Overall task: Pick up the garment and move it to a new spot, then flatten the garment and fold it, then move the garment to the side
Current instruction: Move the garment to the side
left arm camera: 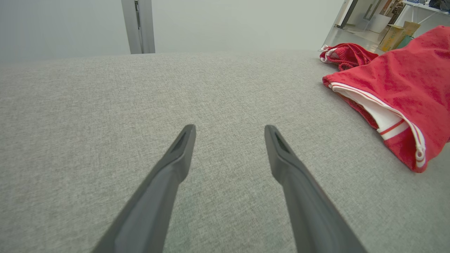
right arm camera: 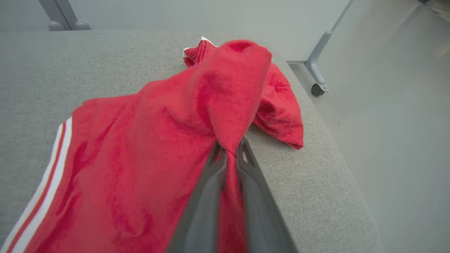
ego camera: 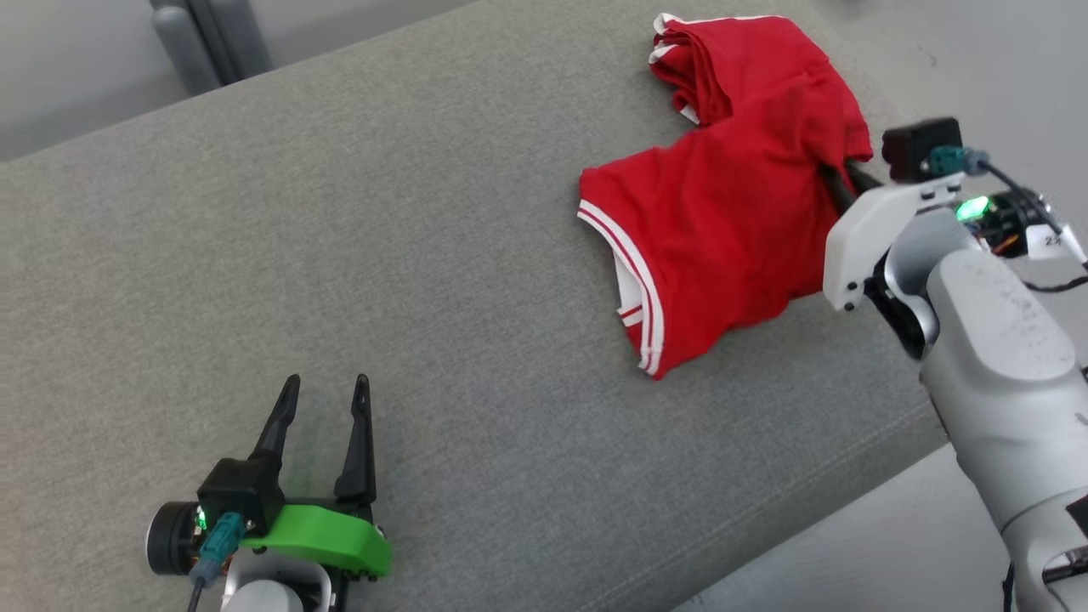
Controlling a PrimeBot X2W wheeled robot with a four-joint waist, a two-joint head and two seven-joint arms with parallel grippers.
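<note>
The garment (ego camera: 731,195) is a red piece with white striped trim, crumpled on the grey cushioned surface (ego camera: 382,212) near its right edge. My right gripper (right arm camera: 230,149) is shut on a fold of the garment (right arm camera: 197,116), and the cloth rises in a peak over its fingertips. In the head view its fingers (ego camera: 837,187) disappear under the red cloth. My left gripper (ego camera: 325,393) rests open low at the left, far from the garment, with nothing between its fingers (left arm camera: 182,147). The garment (left arm camera: 397,91) lies to the right in the left wrist view.
The surface's right edge (right arm camera: 316,133) drops to a pale floor (right arm camera: 393,123) close beside the garment. A metal frame leg with a caster (right arm camera: 318,88) stands on that floor. Another grey upright (ego camera: 191,38) rises behind the surface. Bare grey fabric spreads between the two grippers.
</note>
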